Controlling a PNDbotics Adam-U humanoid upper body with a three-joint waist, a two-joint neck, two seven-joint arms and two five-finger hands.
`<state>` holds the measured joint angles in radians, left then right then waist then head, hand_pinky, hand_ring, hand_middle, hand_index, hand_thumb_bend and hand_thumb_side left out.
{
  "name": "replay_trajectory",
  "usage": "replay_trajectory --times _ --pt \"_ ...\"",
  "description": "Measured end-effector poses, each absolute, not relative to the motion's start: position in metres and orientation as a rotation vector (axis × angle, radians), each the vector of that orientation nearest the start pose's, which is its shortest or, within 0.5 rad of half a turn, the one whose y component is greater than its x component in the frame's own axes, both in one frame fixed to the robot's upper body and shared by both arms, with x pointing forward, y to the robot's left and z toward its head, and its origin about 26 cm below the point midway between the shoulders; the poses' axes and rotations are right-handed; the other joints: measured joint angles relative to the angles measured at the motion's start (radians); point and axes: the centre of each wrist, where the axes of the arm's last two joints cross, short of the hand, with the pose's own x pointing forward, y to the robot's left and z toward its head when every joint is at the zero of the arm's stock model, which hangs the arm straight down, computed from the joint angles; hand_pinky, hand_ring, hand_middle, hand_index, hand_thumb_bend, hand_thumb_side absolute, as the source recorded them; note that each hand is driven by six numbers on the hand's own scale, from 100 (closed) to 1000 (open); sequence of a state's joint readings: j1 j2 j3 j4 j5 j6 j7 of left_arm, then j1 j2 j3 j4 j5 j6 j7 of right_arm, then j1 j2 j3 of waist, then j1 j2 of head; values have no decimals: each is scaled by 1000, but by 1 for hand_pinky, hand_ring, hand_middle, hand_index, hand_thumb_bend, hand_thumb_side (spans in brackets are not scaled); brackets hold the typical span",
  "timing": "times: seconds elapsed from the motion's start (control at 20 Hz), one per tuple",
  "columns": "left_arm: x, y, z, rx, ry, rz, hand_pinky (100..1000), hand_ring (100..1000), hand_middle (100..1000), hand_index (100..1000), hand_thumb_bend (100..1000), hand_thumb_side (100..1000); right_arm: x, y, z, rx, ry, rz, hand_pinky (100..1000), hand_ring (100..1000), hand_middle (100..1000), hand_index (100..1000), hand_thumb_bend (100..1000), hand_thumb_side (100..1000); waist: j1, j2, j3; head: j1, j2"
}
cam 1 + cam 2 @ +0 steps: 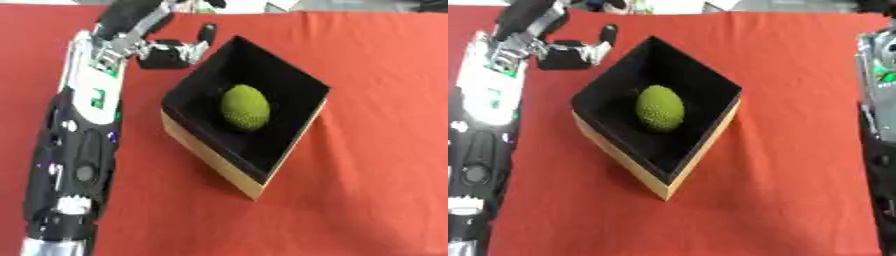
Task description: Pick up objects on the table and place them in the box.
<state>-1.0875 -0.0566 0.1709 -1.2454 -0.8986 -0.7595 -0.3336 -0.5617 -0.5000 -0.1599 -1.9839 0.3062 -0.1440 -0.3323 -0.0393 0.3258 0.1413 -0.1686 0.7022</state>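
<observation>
A square box [229,165] with a black lining and pale tan outer walls is set corner-on upon the red cloth-covered table [367,190], near the middle of the scene. Inside it, on the black floor, a bumpy yellow-green oval fruit [244,107] is seen lying.

The black and silver left arm [79,150] is stretched along the left side towards the far edge. At its end the left hand [171,52] is seen just beyond the box's far-left wall, its fingers wide open and holding nothing.

Only in the right eye view is a part of the right arm [878,125] shown, along the right edge; part of its hand is shown there too.
</observation>
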Motion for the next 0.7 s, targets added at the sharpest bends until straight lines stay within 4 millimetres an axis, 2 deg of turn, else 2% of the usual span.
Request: replay_trajectory --times 0.3,0.55,0.7 --pt "444 190 327 -773 2933 1218 685 680 603 718 100 100 304 -298 306 1065 3207 -199 757 697 622 770 100 221 -4 0 9 -16 0" --pt "425 249 346 -957 2993 943 671 674 607 703 100 100 304 -299 307 1070 3197 -190 756 697 623 771 100 216 -12 2 11 -17 0" --pt "409 278 351 -1043 3016 770 661 667 601 689 100 100 304 -299 308 1064 3188 -186 756 696 622 770 100 219 -14 10 12 -12 0"
